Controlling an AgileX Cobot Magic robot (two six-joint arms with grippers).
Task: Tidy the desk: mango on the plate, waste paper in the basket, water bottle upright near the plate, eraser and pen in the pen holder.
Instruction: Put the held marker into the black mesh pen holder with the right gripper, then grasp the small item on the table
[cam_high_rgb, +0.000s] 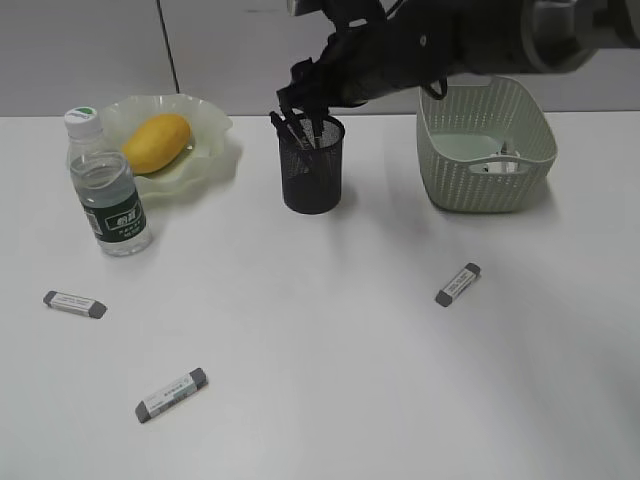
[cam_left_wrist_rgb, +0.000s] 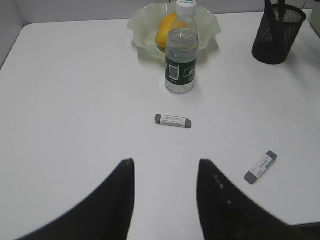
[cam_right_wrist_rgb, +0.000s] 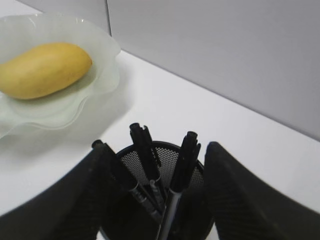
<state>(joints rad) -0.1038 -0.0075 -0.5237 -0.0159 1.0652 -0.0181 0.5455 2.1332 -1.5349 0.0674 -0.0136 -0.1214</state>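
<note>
The mango (cam_high_rgb: 155, 142) lies in the ruffled green plate (cam_high_rgb: 218, 128). The water bottle (cam_high_rgb: 108, 185) stands upright just in front of the plate. The black mesh pen holder (cam_high_rgb: 312, 175) holds three dark pens (cam_right_wrist_rgb: 150, 155). My right gripper (cam_high_rgb: 305, 100) hangs open right over the holder's mouth, its fingers (cam_right_wrist_rgb: 157, 150) either side of the pens and holding nothing. Three grey-tipped erasers lie on the desk (cam_high_rgb: 75, 304) (cam_high_rgb: 172, 394) (cam_high_rgb: 458, 284). A white paper scrap (cam_high_rgb: 500, 160) sits inside the basket (cam_high_rgb: 487, 190). My left gripper (cam_left_wrist_rgb: 166, 165) is open and empty above bare desk.
In the left wrist view one eraser (cam_left_wrist_rgb: 173, 120) lies ahead of the open fingers and another (cam_left_wrist_rgb: 260, 167) to their right. The bottle (cam_left_wrist_rgb: 181, 60), plate (cam_left_wrist_rgb: 142, 25) and pen holder (cam_left_wrist_rgb: 277, 35) stand beyond. A grey wall runs behind the desk.
</note>
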